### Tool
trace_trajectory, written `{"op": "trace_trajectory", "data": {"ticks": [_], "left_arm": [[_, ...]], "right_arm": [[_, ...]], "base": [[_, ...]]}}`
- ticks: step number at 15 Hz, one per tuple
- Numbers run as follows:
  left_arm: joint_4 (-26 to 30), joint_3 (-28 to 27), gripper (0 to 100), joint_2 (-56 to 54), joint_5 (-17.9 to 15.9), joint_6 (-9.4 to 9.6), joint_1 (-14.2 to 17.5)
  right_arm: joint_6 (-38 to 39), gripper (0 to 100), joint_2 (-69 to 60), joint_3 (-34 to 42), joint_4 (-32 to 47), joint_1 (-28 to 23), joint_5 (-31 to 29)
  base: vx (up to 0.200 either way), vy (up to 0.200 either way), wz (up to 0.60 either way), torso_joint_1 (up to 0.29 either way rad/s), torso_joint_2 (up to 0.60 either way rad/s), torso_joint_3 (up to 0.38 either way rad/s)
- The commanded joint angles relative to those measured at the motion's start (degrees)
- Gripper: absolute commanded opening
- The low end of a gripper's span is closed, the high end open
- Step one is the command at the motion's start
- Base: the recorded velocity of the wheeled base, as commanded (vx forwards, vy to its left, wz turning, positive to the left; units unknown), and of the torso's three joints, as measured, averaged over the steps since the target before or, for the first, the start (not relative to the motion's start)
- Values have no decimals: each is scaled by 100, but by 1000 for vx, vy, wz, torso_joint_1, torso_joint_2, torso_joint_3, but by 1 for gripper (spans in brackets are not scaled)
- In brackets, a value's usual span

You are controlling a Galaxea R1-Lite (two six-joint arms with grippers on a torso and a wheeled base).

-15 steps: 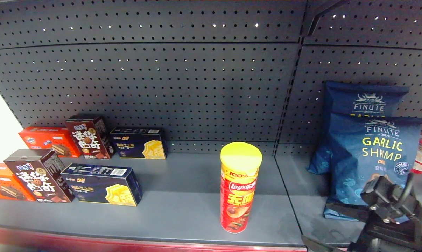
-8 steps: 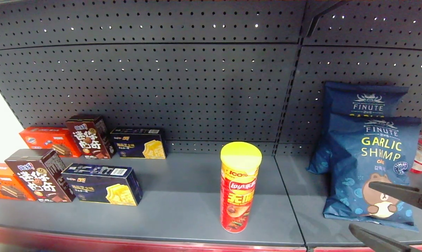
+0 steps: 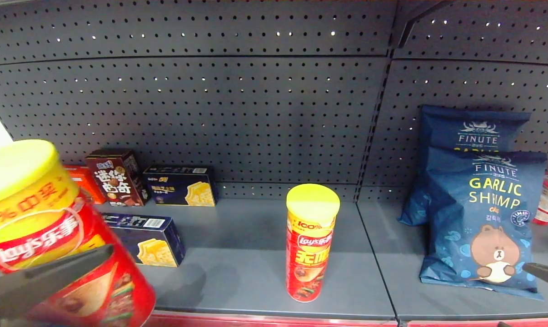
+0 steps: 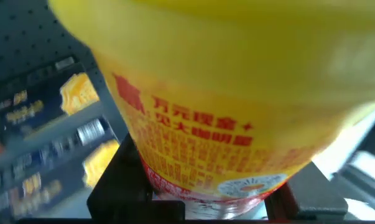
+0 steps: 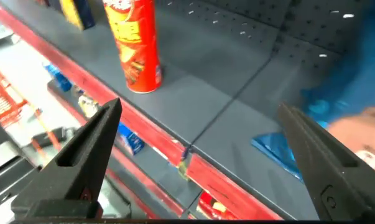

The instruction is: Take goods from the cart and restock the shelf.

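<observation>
At 8 o'clock of the head view: left pincer [image 3: 74,268], clamped round a red cardboard crisp tube with a yellow plastic lid [image 3: 33,213], long axis tilted, lid toward 11 o'clock. Bare dark grey metal shelf [image 3: 237,259] lies toward 3 o'clock from it, between a navy biscuit box [image 3: 149,238] and a matching upright tube [image 3: 311,243]; the left arm looks nearer. Right pincer [image 5: 199,115], at 4 o'clock: spread wide, empty.
</observation>
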Motion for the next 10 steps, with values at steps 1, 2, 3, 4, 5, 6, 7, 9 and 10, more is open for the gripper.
{"op": "trace_trajectory", "data": {"ticks": [1,2,3,4,5,6,7,9,10], "left_arm": [[-477,-500,0,1557,128,220,-258],[-494,-834,0,1934,146,220,-337],[-494,-861,0,1961,146,220,-346],[-433,-1520,0,2576,164,167,-557],[-512,-1748,0,2866,146,132,-654],[-521,-1924,0,3103,120,114,-689],[-529,-2188,0,3481,111,114,-759],[-740,-2618,0,4132,84,105,-794],[-890,-2715,0,4360,84,105,-794]], "right_arm": [[16,100,-175,80,109,-7,12],[16,100,-175,150,127,-7,12],[25,100,-175,159,127,-7,12],[165,100,-157,186,127,-7,12],[183,100,-149,186,127,-7,12],[183,100,-157,194,127,-7,12],[183,100,-166,194,127,-7,12],[192,100,-184,186,127,-24,3],[192,100,-175,194,127,-51,3]], "base": [[0,0,0,0,0,0],[0,0,0,0,0,0],[0,0,0,0,0,0],[0,0,0,0,0,0],[0,0,0,0,0,0],[0,0,0,0,0,0],[0,0,0,0,0,0],[0,0,0,0,0,0],[0,0,0,0,0,0]]}}
